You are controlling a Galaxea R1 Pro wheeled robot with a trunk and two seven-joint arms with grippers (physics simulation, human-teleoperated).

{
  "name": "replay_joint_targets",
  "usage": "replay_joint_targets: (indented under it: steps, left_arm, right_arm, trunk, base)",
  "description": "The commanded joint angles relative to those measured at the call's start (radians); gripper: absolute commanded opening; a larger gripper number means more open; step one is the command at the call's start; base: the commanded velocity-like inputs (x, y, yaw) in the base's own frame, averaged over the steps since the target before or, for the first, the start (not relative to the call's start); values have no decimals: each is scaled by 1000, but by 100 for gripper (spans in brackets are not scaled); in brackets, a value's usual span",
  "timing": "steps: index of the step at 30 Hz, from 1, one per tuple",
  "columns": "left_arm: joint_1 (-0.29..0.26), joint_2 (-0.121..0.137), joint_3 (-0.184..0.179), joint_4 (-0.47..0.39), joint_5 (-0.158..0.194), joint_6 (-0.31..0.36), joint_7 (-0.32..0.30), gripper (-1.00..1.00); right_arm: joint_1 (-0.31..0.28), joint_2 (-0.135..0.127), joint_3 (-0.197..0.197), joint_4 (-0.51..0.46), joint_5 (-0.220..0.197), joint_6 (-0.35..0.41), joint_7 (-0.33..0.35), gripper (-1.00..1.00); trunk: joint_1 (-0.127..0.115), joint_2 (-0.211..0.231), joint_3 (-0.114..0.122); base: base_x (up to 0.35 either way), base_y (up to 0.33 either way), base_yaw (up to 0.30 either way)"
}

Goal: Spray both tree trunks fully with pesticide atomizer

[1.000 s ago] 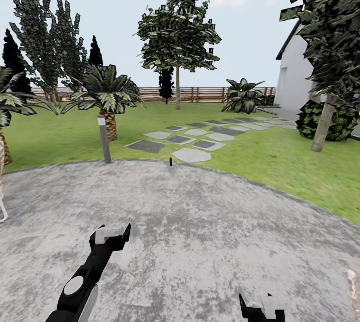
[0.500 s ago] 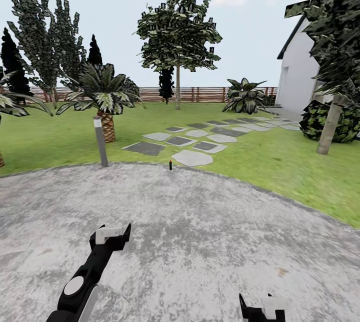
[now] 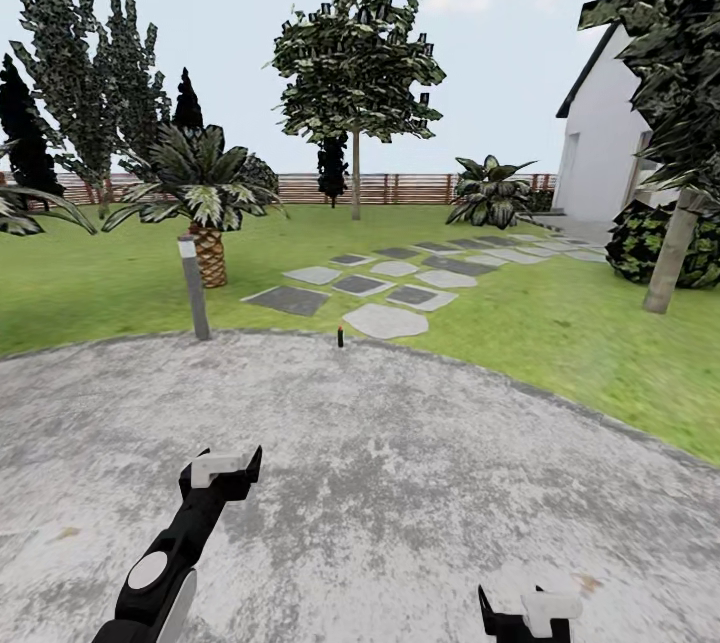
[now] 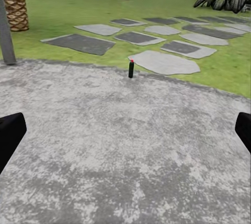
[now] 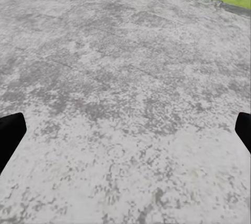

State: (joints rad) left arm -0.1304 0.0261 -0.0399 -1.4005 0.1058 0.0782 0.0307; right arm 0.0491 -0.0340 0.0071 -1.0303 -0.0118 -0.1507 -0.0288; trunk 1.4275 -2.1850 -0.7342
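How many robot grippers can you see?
2. In the head view, the left gripper hangs over the grey stone patio at lower left. The right gripper is at the bottom edge, lower right. Both are open.

Patio (image 3: 400, 483) mottled grey; lawn (image 3: 560, 323) green; fence (image 3: 400, 188) brown slats; atomizer (image 4: 131, 69) black, red-topped.

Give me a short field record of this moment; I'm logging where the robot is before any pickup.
ground under robot: grey stone patio
atomizer: small dark bottle with red tip, upright at the patio's far edge, beside a pale stepping stone
left gripper: open, nothing in it, over the patio
right gripper: open, nothing in it, at the head view's lower edge
nearest bare-trunk tree: trunk on the grass at right, by the white house
far tree: near the wooden fence
lamp post: at patio edge
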Motion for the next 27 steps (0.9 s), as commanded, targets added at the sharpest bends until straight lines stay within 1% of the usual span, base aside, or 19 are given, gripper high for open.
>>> replay_joint_targets:
  steps: [1,11,17,27]
  left_arm:
    - [0,0,0,0,0,0,0,100]
    - [0,0,0,0,0,0,1,100]
    - [0,0,0,0,0,0,0,100]
    - [0,0,0,0,0,0,0,100]
  right_arm:
    - [0,0,0,0,0,0,0,100]
    - [0,0,-1,0,1,2,0,100]
    - [0,-5,0,0,1,1,6,100]
    - [0,-3,0,0,0,0,6,100]
  trunk:
    - [0,0,0]
    - [0,0,0]
    - [0,0,0]
    - [0,0,0]
  base:
    - [337,0,0]
    - [338,0,0]
    - [337,0,0]
    - [337,-1,0]
